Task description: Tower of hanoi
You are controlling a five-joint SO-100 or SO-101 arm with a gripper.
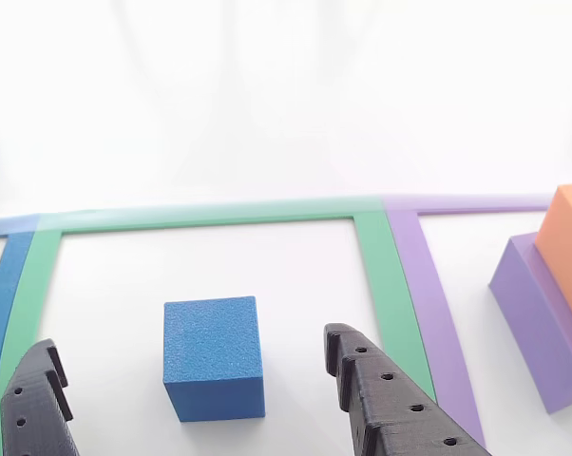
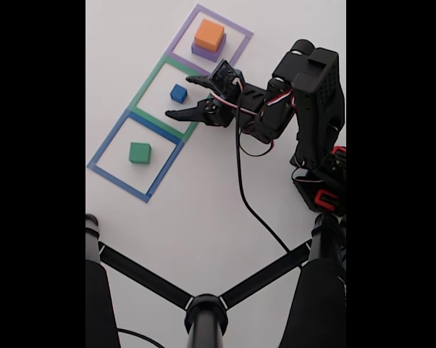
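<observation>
Matte, grainy blue cube (image 1: 213, 356) resting inside the green tape outline (image 1: 381, 275), square to it, between the spread black fingers (image 1: 381, 389) of the gripper (image 1: 191, 389) but touching neither; nothing held. Orange block (image 2: 208, 34) stacked on the flat purple block (image 2: 206, 51) in the purple outline (image 2: 236, 29). Green block (image 2: 139, 152) alone in the blue outline (image 2: 106, 174).

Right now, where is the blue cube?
In the fixed view the blue cube sits inside the green tape square, the middle one, with the open gripper just to its right.
</observation>
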